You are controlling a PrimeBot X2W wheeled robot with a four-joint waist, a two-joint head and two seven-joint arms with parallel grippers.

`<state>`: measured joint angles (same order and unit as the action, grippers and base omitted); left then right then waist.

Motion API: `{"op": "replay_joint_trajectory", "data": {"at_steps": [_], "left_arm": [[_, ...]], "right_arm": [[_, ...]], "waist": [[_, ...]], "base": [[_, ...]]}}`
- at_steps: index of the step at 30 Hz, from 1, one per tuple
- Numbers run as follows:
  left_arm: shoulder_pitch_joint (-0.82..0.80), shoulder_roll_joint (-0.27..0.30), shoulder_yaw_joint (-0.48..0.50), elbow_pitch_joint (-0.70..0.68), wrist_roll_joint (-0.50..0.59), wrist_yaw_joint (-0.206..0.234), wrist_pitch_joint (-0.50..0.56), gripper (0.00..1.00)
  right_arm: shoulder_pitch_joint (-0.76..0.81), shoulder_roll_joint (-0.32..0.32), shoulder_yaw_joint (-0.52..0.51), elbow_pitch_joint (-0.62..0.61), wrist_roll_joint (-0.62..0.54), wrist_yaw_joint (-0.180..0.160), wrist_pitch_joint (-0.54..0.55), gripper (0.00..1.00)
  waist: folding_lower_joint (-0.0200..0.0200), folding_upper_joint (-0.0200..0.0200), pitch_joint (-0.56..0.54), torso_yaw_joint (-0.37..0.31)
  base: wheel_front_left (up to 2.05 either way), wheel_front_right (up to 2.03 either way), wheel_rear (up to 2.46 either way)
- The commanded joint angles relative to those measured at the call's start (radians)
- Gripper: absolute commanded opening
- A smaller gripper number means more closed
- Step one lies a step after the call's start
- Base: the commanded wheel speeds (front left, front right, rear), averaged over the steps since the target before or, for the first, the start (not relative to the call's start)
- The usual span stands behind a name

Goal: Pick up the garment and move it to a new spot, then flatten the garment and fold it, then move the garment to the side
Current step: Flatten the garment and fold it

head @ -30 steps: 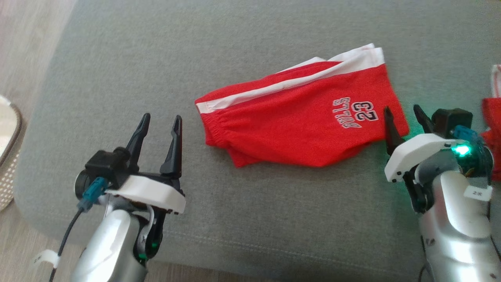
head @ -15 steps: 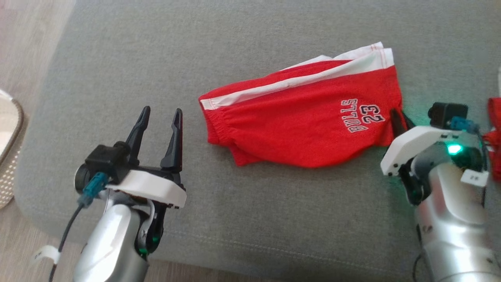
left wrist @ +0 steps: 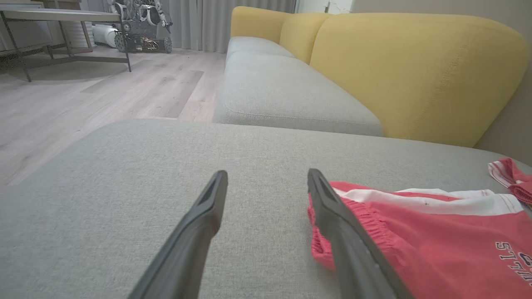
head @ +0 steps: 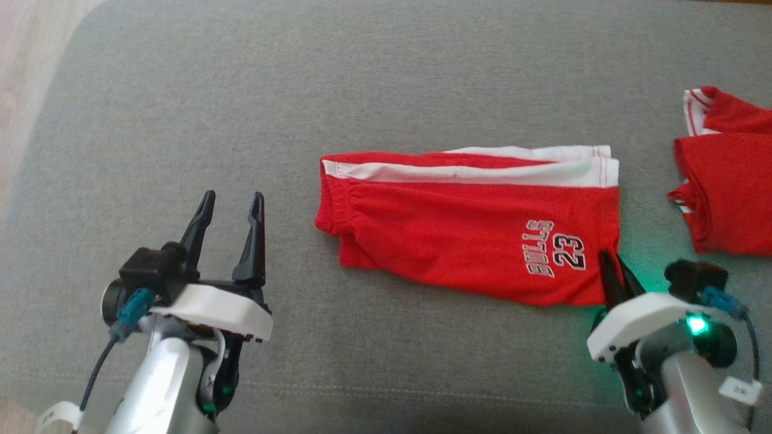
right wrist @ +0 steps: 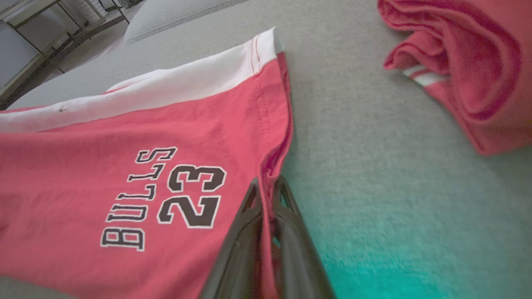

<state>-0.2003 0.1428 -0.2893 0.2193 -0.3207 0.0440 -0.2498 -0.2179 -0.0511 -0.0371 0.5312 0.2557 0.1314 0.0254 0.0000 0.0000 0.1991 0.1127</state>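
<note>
My right end effector is clenched on the red shorts. Its 2 dark fingers are pressed together on the hem of the leg opening, at the near right corner, just beside the printed "BULLS 23". In the right wrist view the red cloth runs down between the fingers, and the hem rises in a small fold at their tips. That view is blurred lower down, so I can only say the cloth seems to sit well inside the grip.

The shorts lie folded and fairly flat on the grey cushion. The elastic waistband is toward my left and the leg hems toward my right. A white stripe runs along the far edge.

My left end effector is released, with its 2 fingers spread wide and nothing between them. It is over the bare cushion to the left of the waistband, near it but apart from it.

A second red garment with white trim lies bunched at the right side of the cushion, apart from the shorts. A green light on my right wrist tints the cushion around it.

In the left wrist view, yellow backrests stand behind the grey seats, with pale wood floor to the side.
</note>
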Motion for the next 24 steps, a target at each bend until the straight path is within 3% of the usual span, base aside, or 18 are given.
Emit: {"op": "replay_joint_trajectory", "data": {"at_steps": [1, 13, 20, 24], "left_arm": [[-0.022, 0.025, 0.04, -0.034, 0.002, 0.002, -0.012, 1.0], [-0.024, 0.03, 0.022, -0.036, -0.002, 0.001, -0.001, 1.0], [-0.014, 0.027, 0.008, -0.032, -0.007, 0.002, 0.003, 1.0], [-0.011, 0.021, -0.002, -0.027, -0.011, 0.0, 0.004, 1.0]], "right_arm": [[0.004, 0.001, 0.016, -0.048, 0.013, -0.001, -0.009, 0.0], [0.031, 0.001, 0.02, -0.176, 0.02, -0.001, 0.036, 0.0], [-0.06, 0.001, 0.226, -0.326, 0.038, -0.001, 0.13, 0.0], [-0.111, 0.001, 0.366, -0.34, 0.101, -0.001, 0.156, 0.0]], "waist": [[0.0, 0.0, -0.007, -0.016], [0.0, 0.0, -0.033, -0.027], [0.0, 0.0, -0.067, 0.002], [0.0, 0.0, -0.08, 0.033]], "base": [[0.0, 0.0, 0.0], [0.0, 0.0, 0.0], [0.0, 0.0, 0.0], [0.0, 0.0, 0.0]]}}
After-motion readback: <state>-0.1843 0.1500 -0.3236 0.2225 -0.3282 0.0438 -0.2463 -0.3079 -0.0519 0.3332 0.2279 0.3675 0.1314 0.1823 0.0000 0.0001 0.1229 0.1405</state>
